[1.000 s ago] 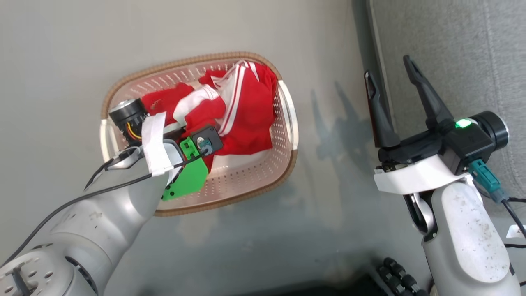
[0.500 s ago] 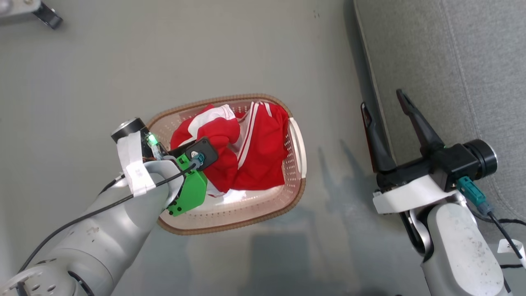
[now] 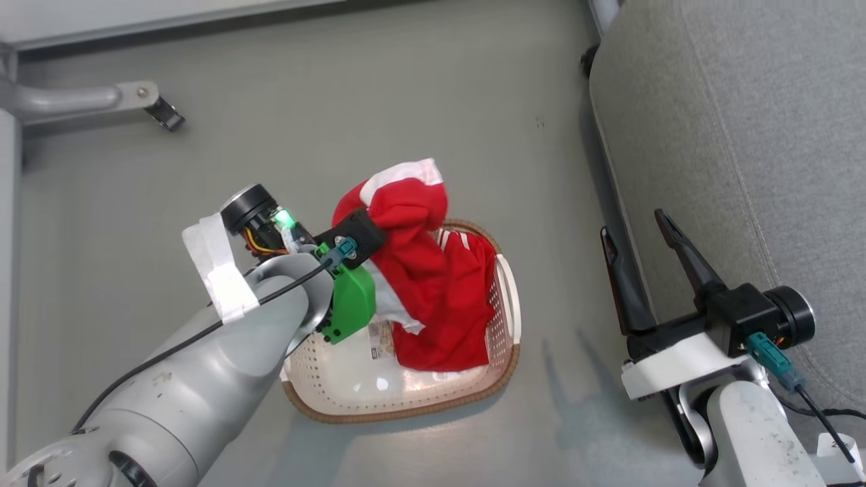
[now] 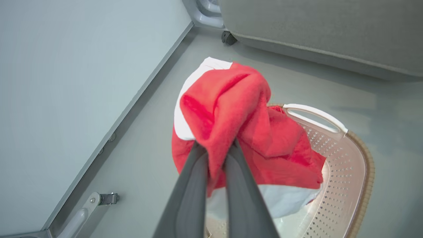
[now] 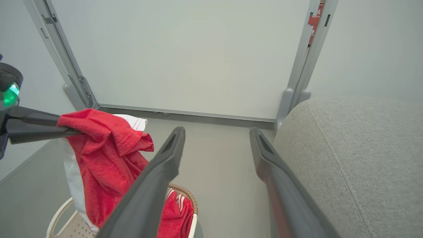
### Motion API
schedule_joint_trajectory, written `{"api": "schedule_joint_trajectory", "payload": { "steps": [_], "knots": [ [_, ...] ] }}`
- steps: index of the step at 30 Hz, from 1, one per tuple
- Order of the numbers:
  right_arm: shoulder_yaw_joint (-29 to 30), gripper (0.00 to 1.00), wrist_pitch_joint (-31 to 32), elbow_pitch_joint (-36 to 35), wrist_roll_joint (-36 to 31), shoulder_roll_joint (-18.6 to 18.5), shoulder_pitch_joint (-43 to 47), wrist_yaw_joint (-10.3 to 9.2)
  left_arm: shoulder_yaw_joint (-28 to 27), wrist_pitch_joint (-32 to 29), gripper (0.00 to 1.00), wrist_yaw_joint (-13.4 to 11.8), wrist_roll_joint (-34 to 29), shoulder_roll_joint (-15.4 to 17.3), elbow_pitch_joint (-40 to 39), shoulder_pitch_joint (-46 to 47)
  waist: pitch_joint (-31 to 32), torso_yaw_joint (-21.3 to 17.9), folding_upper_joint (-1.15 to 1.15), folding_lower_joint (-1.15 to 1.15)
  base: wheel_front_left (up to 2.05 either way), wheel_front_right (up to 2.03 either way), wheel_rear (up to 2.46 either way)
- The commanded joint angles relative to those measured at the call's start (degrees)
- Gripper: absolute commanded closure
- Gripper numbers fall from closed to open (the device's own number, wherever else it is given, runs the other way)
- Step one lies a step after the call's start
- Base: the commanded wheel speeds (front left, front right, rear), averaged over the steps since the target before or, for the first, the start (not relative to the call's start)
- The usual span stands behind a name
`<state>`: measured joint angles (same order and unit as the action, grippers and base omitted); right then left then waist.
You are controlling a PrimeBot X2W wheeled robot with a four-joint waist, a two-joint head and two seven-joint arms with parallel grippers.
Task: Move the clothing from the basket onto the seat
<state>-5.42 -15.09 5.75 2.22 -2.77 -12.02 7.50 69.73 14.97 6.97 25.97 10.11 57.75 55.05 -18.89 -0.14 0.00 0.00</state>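
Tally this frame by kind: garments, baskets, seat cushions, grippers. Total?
Cream perforated plastic basket: 1
Red soft garment with white trim: 1, clamped in the left gripper, its striped part in the basket
Grey fabric sofa cushion: 1
Dark two-fingered grippers: 2, the right gripper open
Total: 5

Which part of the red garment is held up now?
The part with the white band, clamped in the left gripper; the striped part lies in the basket.
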Motion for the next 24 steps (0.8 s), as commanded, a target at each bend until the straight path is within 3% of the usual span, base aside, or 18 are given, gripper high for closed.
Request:
{"api": "schedule_joint_trajectory", "payload": {
  "steps": [1,15,24],
  "knots": [
    [0.08,0.0,-0.12,-0.02,0.37,-0.2,1.05,-0.02,-1.01,0.28,1.0,-0.73,0.17,0.79,-1.8,-1.51,3.03,1.45,0.0,0.0,0.0,0.0,0.0],
    [-1.06,0.0,-0.12,-0.87,1.84,-0.21,4.48,-0.02,-13.28,0.27,1.0,-4.79,-3.93,3.98,-26.93,-8.41,9.16,2.67,0.0,0.0,0.0,0.0,0.0],
    [-2.45,0.0,-0.12,-2.37,3.63,-0.21,5.78,-0.02,-18.5,0.27,1.0,-5.94,-5.83,3.3,-37.15,-11.88,11.17,3.07,0.0,0.0,0.0,0.0,0.0]
  ]
}}
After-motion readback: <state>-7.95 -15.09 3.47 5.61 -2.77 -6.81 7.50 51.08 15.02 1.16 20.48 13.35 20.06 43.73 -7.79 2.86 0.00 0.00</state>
